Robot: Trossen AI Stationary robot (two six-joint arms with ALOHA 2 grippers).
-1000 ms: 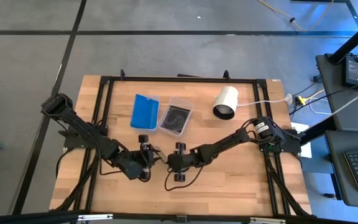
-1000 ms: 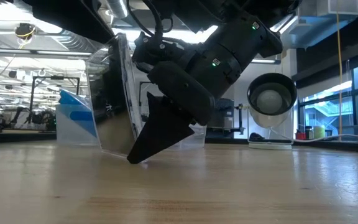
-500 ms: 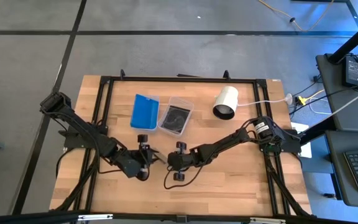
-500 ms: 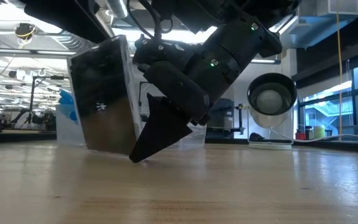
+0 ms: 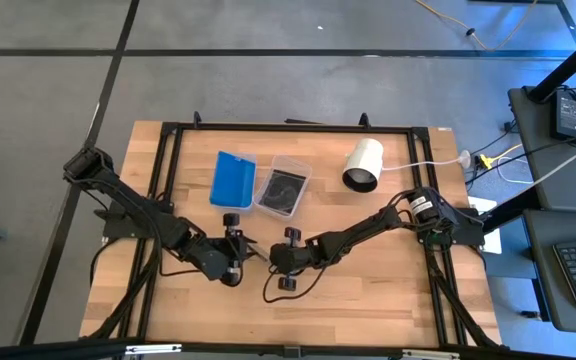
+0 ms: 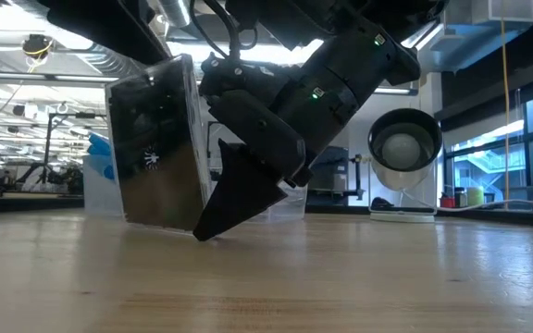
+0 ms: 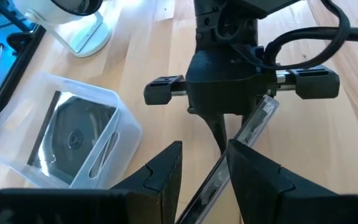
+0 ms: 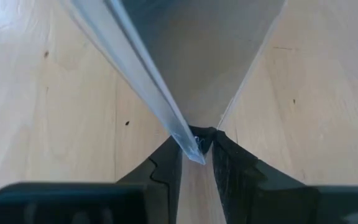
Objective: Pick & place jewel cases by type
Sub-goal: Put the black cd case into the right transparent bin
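Now dark jewel case (image 6: 155, 148) upright on edge, pinched btwn left end effector (image 7: 205, 168) & right end effector (image 8: 196, 144).

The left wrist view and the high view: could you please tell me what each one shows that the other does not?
Only the left wrist view shows up close the jewel case edge-on between both grippers, and a disc lying in the clear tub. Only the high view shows the blue tub, the whole table and both arms' reach. Both show the right gripper, the clear tub and the white cylinder.
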